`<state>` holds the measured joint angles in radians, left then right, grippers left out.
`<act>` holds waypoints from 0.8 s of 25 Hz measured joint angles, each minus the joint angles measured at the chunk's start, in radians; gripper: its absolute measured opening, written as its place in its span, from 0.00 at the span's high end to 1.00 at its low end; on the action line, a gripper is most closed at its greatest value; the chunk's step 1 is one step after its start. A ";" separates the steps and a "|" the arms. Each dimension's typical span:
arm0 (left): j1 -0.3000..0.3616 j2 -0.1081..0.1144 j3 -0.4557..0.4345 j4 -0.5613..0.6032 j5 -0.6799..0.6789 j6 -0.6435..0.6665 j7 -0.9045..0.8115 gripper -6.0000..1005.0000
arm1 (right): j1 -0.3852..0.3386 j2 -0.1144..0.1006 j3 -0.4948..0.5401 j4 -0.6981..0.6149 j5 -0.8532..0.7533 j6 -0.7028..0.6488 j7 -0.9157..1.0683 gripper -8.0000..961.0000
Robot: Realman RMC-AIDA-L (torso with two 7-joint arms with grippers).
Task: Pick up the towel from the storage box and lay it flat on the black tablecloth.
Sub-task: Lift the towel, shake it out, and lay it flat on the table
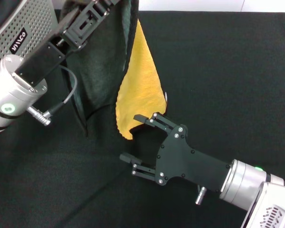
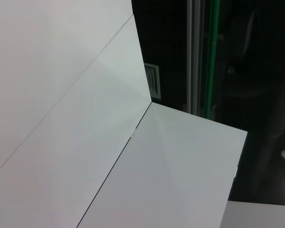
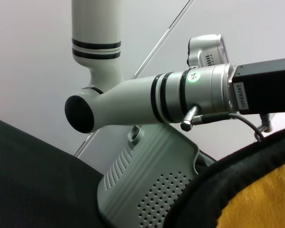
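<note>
- The towel [image 1: 140, 90] hangs in the air above the black tablecloth [image 1: 228, 71], just beside the storage box [image 1: 19, 33]. Its yellow face is turned toward the right gripper, and its grey-green face [image 1: 102, 66] is turned toward the box.
- The left gripper [image 1: 92, 16] is raised at the towel's top edge, its arm stretched diagonally upward in front of the storage box. The cloth drapes down from it. Its fingertips run out of the head view, but the jaws are nearly shut on the towel.
- The right gripper [image 1: 133, 137] reaches in low over the tablecloth, wrist level, palm toward the towel's bottom corner. Its 2 fingers are spread wide apart. The upper fingertip [image 1: 138, 117] lies against the yellow lower edge, and the lower one is clear of the cloth.
- In the right wrist view, the towel's yellow face and dark edge [image 3: 256, 199] fill the near corner. The storage box [image 3: 147, 190] and the left arm [image 3: 147, 99] are beyond it.
- The left wrist view shows white panels and a dark area beyond them.
</note>
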<state>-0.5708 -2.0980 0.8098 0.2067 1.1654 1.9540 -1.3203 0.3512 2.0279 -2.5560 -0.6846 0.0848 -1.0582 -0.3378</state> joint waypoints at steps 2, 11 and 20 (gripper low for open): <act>0.002 -0.001 0.000 -0.001 0.002 0.000 0.003 0.96 | 0.010 0.000 0.000 0.000 0.000 0.003 0.010 0.20; 0.004 -0.004 0.002 -0.003 0.006 0.000 0.005 0.96 | 0.041 0.000 -0.006 0.001 0.039 0.003 0.021 0.30; 0.006 -0.002 0.002 -0.003 0.006 0.000 0.006 0.96 | 0.032 0.000 -0.012 0.009 0.031 -0.015 0.015 0.48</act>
<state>-0.5644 -2.1002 0.8115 0.2040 1.1710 1.9543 -1.3146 0.3832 2.0280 -2.5680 -0.6756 0.1158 -1.0735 -0.3232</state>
